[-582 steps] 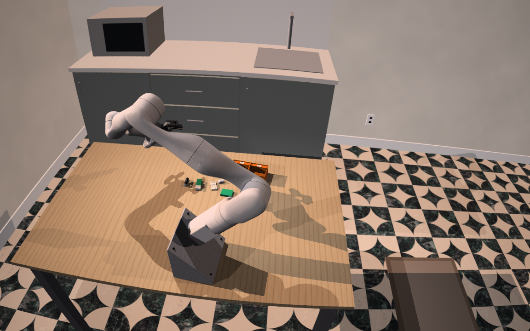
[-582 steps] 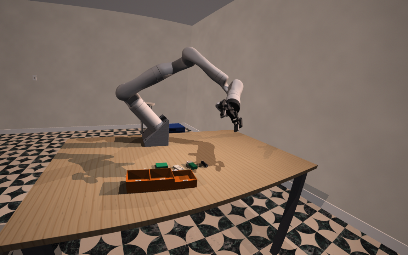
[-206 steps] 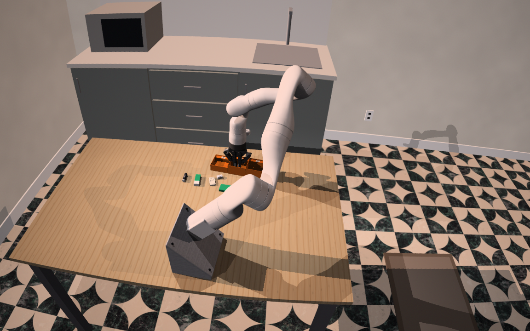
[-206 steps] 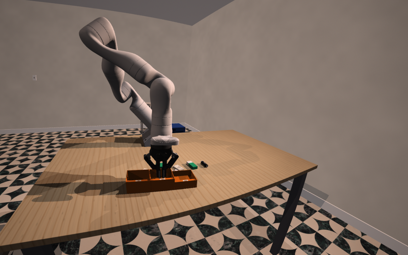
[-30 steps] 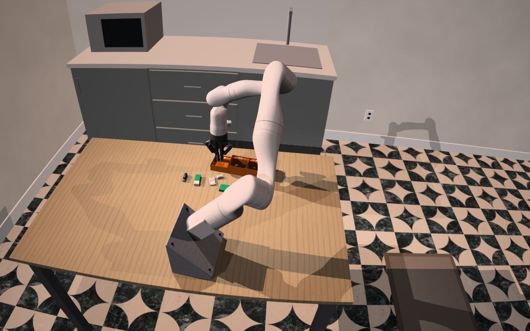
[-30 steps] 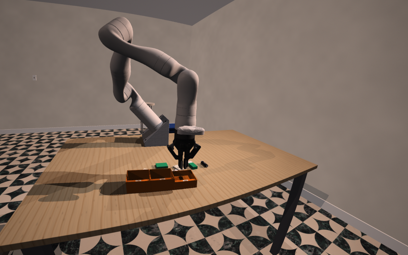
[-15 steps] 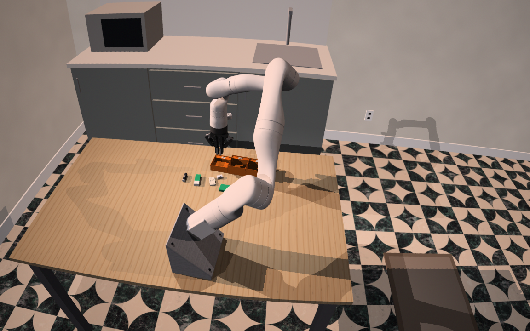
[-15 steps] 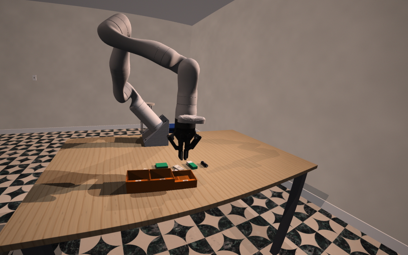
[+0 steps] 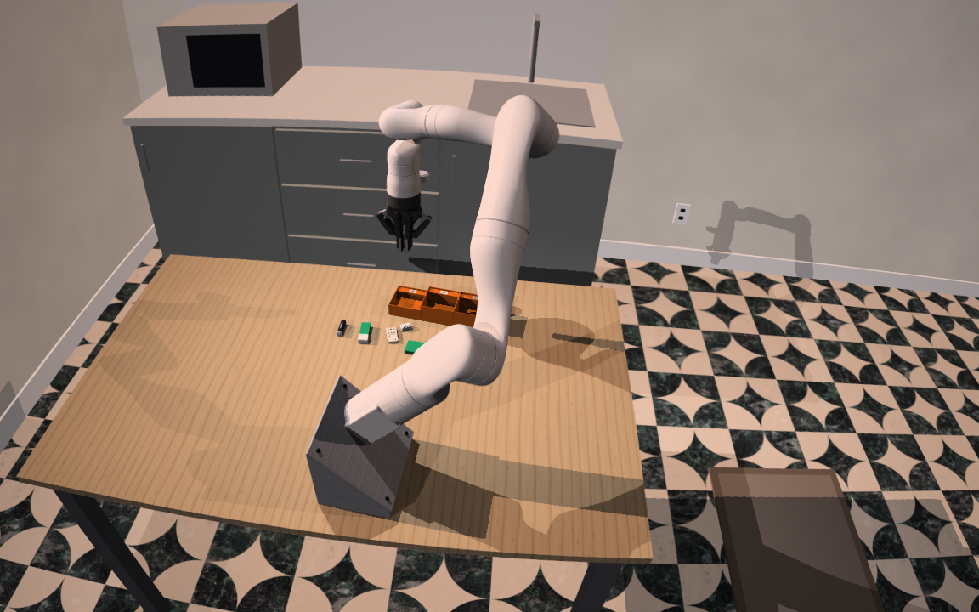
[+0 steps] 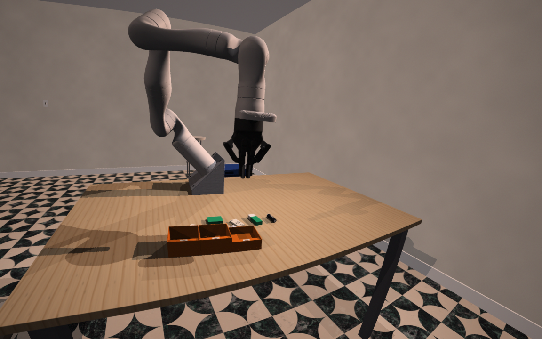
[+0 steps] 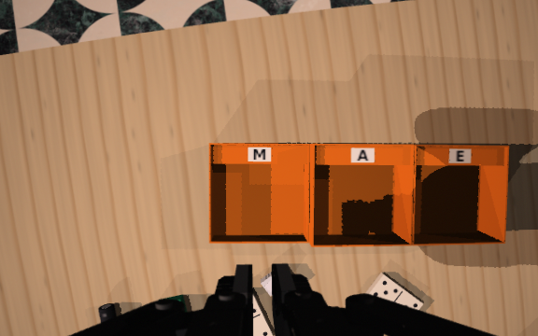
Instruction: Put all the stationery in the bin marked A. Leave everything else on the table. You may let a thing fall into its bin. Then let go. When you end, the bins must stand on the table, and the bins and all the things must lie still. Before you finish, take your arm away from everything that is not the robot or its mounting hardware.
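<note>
Three joined orange bins stand on the table, marked M (image 11: 259, 154), A (image 11: 362, 155) (image 9: 441, 291) (image 10: 215, 246) and E (image 11: 460, 156). A dark patch lies in bin A; I cannot tell whether it is shadow or an object. In front of the bins lie a black cylinder (image 9: 341, 327) (image 10: 271, 217) (image 11: 106, 312), a green-and-white eraser (image 9: 365, 332) (image 10: 254, 218), a domino (image 9: 392, 335) (image 10: 236, 222) (image 11: 395, 290), a small white piece (image 9: 406, 327) (image 11: 267, 283) and a green block (image 9: 414, 347) (image 10: 214, 219). My gripper (image 9: 404, 245) (image 10: 245, 174) (image 11: 261, 286) is slightly open and empty, high above these items.
The arm's grey base mount (image 9: 359, 456) (image 10: 207, 179) stands at the near table edge in the top view. A kitchen counter with a microwave (image 9: 228, 51) is behind the table. A chair (image 9: 789, 532) stands off the table's corner.
</note>
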Robot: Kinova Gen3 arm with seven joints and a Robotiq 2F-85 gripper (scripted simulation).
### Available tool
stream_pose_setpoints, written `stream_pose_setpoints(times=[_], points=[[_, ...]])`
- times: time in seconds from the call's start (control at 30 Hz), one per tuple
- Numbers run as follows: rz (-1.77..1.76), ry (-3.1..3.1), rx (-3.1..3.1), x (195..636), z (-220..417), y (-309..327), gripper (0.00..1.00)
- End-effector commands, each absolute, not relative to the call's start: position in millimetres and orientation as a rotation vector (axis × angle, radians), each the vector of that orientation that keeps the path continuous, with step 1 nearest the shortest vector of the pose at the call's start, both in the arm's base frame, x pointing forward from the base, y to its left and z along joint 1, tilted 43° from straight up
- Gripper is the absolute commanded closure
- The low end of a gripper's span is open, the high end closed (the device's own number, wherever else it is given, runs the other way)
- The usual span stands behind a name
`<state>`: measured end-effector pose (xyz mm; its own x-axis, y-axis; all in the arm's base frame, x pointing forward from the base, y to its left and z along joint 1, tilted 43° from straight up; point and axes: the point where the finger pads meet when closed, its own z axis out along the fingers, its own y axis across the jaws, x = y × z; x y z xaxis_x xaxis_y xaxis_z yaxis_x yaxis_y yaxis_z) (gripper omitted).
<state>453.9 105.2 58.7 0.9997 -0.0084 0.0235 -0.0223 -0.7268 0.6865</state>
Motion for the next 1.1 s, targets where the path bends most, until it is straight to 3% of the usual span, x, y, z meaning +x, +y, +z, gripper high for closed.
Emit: stream_pose_setpoints(times=[0.0,0.23,0.27,1.07], points=[[0.040,-0.017,2.389,456.5,68.1,114.9,0.91],[0.041,-0.020,2.389,456.9,65.8,112.7,0.91],[0.016,0.059,2.390,452.5,56.7,111.4,0.62],[-0.047,0.220,2.379,354.7,-74.5,82.2,0.62]])
